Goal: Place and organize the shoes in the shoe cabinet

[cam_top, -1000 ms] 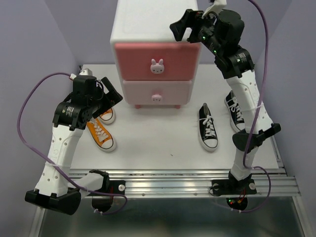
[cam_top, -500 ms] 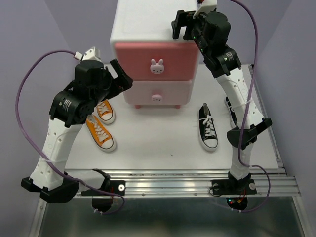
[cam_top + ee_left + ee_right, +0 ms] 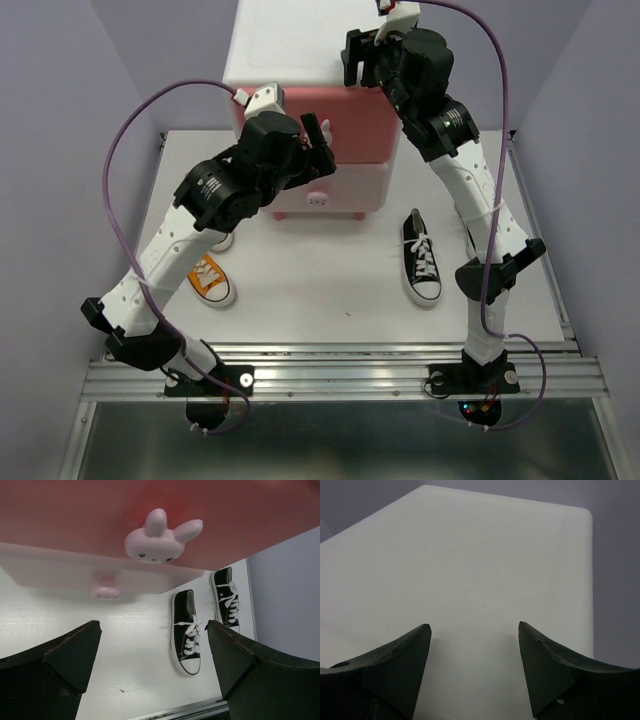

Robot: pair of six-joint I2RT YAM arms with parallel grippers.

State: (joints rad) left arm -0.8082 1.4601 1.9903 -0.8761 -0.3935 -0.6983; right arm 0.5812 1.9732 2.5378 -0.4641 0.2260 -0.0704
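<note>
The white shoe cabinet (image 3: 285,40) stands at the back of the table, both pink drawers shut. My left gripper (image 3: 318,142) is open and empty, just in front of the upper drawer's bunny knob (image 3: 159,537); in its wrist view the fingers (image 3: 152,627) straddle nothing. The lower knob (image 3: 105,591) sits below. My right gripper (image 3: 357,55) is open and empty above the cabinet top (image 3: 470,555). One black shoe (image 3: 422,257) lies right of the cabinet; both black shoes (image 3: 186,632) (image 3: 227,600) show in the left wrist view. One orange shoe (image 3: 207,280) lies at the left; the other is mostly hidden under my left arm.
The white table (image 3: 330,295) ends in a metal rail (image 3: 340,365) at the front. Purple walls close in on both sides and behind. My right arm rises along the cabinet's right side and covers the second black shoe in the top view.
My left arm has swung up and right from over the orange shoes to the front of the upper drawer. My right gripper has shifted slightly left over the cabinet top.
</note>
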